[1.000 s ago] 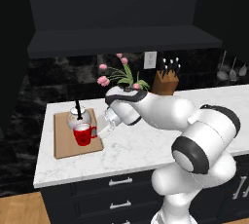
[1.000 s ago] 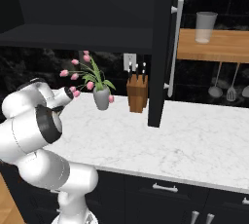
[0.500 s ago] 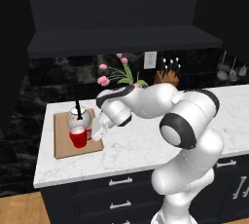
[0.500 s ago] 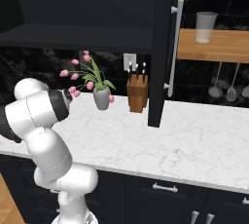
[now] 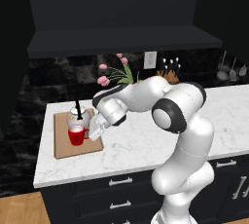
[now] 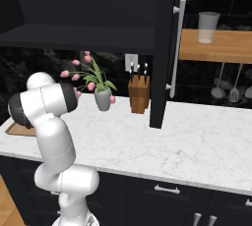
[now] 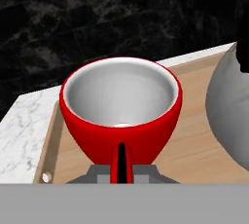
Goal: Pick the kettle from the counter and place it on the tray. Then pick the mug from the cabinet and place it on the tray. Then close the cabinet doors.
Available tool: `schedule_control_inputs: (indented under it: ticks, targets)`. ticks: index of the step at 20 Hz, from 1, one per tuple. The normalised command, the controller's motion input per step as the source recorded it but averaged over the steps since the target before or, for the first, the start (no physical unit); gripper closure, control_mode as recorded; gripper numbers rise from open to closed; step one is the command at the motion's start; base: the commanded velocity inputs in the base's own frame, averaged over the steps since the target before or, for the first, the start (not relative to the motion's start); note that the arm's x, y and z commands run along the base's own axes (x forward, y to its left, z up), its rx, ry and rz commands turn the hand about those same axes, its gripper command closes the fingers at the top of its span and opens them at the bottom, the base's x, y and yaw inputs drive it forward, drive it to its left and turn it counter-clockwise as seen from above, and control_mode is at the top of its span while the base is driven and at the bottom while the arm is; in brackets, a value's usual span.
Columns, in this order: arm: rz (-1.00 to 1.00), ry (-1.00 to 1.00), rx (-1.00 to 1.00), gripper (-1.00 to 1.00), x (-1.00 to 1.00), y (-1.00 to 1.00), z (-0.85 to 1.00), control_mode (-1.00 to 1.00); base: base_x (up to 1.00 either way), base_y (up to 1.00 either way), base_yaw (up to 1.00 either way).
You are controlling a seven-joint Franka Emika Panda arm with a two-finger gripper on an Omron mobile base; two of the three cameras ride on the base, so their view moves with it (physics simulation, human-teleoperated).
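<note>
Mug (image 7: pixel 121 116) handle clamped in gripper (image 5: pixel 94 133), over tray (image 5: pixel 65 149), beside kettle (image 5: pixel 80 117).

The tray (image 5: pixel 73 149) lies at the counter's (image 5: pixel 146 145) left end. On it, the kettle (image 5: pixel 79 117) sits toward the back edge, with the mug (image 5: pixel 77 135) just before it. The vase (image 6: pixel 103 98) stands left of the knife block (image 6: pixel 139 94), along the counter's back edge.
</note>
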Motion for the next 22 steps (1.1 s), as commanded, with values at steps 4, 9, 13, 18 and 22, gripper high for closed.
schedule_control_inputs:
  ticks: [4,9,13,18,22]
  targets:
    - [0.00,-0.01,0.00,1.00,0.11,0.09,-0.26,-1.00,0.00,0.00,0.00]
    - [0.00,-0.05,-0.02,1.00,-0.05,0.22,-0.05,-1.00,0.00,0.00,0.00]
    - [0.00,-0.02,-0.06,1.00,-0.05,0.29,0.04,-1.00,0.00,0.00,0.00]
    - [0.00,0.00,-0.05,-1.00,-0.27,0.03,0.02,-1.00,0.00,0.00,0.00]
    - [0.00,0.00,-0.01,-1.00,-0.34,-0.22,0.01,-1.00,0.00,0.00,0.00]
